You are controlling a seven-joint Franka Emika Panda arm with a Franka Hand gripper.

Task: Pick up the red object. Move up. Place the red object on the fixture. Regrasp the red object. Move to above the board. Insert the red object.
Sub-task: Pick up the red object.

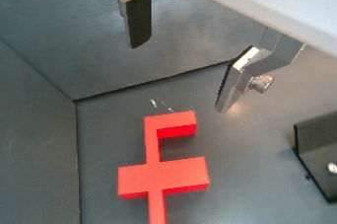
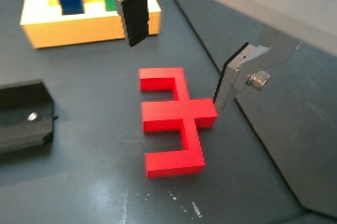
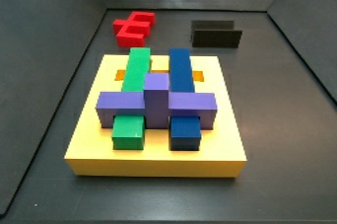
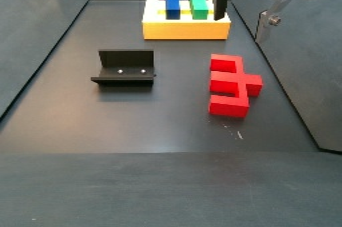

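Observation:
The red object lies flat on the dark floor, a blocky E shape with a short stub on its back, also seen in both wrist views and far back in a side view. My gripper hangs open well above it, nothing between its fingers; in both wrist views the gripper stands apart from the piece. The black fixture stands beside the red object. The yellow board sits further along the floor.
Green, blue and purple blocks are interlocked on the board. Dark sloping walls enclose the floor; one wall runs close to the red object and to a silver finger.

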